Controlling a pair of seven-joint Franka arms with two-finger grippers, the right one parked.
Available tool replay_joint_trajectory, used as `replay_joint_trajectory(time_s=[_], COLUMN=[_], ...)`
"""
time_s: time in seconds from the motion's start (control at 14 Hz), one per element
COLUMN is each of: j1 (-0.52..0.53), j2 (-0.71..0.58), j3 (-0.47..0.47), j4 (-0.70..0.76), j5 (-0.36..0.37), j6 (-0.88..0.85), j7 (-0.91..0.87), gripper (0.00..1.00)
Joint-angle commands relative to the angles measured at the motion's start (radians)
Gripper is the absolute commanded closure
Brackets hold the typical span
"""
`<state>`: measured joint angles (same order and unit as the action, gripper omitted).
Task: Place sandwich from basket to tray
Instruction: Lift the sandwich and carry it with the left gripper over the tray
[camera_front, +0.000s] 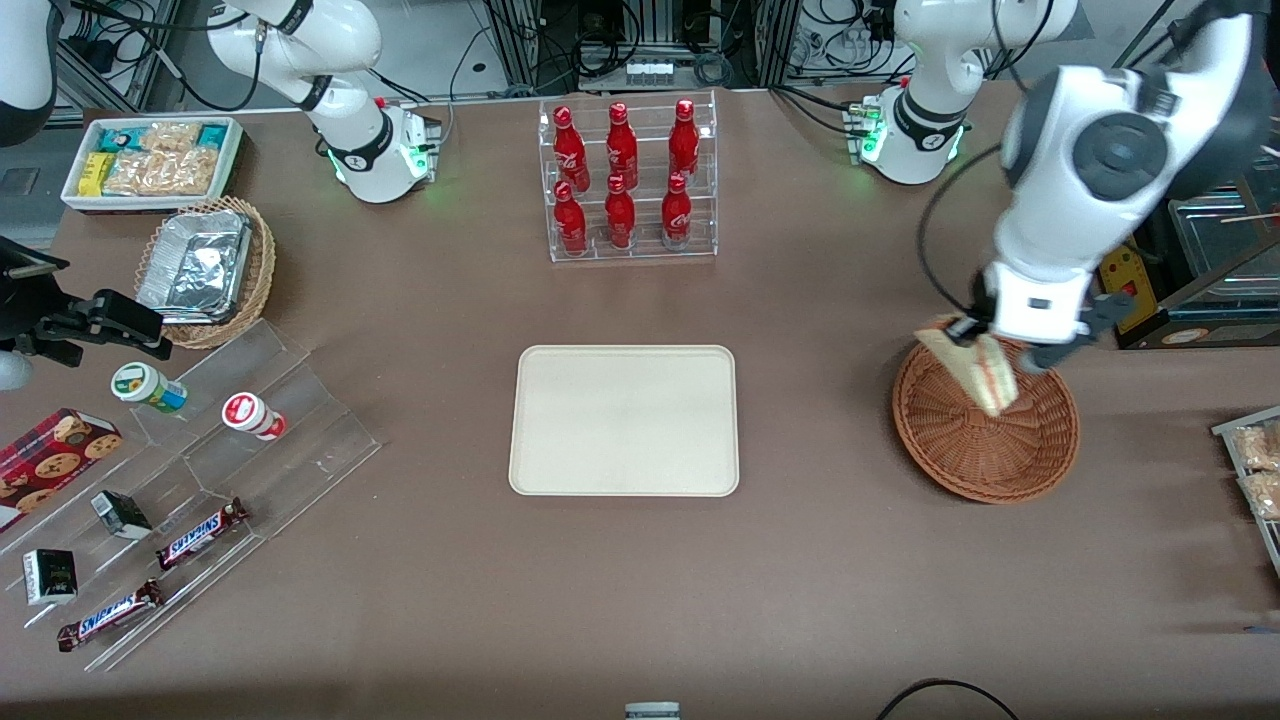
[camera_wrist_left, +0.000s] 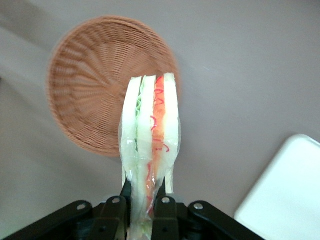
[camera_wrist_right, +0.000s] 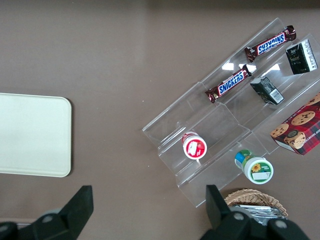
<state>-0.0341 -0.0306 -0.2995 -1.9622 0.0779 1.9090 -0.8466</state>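
Broadly, the brown table (camera_front: 820, 560) carries the whole job, with the cream-beige tray (camera_front: 624, 420) lying flat near its middle, nothing resting on it, and the reddish-brown wicker basket (camera_front: 985, 435) well apart from it toward the working arm's end. The basket looks bare inside; in the left wrist view the basket (camera_wrist_left: 95, 85) shows only its woven floor, and a corner of the tray (camera_wrist_left: 285, 195) is also visible.

Above the basket hangs the left arm's gripper (camera_front: 985, 335), and its fingers (camera_wrist_left: 126, 192) are pinching the sandwich (camera_front: 985, 372) across its flat faces near one end. The wedge hangs clear of the wicker, tilted, with most of its length below the grip. From the wrist camera the sandwich (camera_wrist_left: 152, 145) presents its cut edge: pale bread slices with green and red-orange filling between them, all inside a thin clear wrapper.

As a judgement, this load is light and soft. White bread will compress under a hard squeeze, and the layers could slide past each other, so a hold across the broad faces suits it better than one on the cut edge. The film is probably slick, and with so much of the wedge hanging past the fingers it may swing or creep downward during a quick carry to the tray.
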Motion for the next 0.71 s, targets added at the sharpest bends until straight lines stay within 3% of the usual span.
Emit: replay_joint_trajectory(time_s=[0.0, 0.21, 0.5, 0.64], j1=[0.002, 0.002, -0.035, -0.082], j2=[0.096, 0.201, 0.322, 0.406], j3=[-0.113, -0.225, -0.300, -0.300], j4=[0.109, 0.173, 0.187, 0.209], j5=[-0.033, -0.026, -0.009, 0.077], j6=[-0.005, 0.034, 0.188, 0.226], j7=[0.001, 0.061, 0.100, 0.090], gripper=[0.90, 0.91, 0.92, 0.91])
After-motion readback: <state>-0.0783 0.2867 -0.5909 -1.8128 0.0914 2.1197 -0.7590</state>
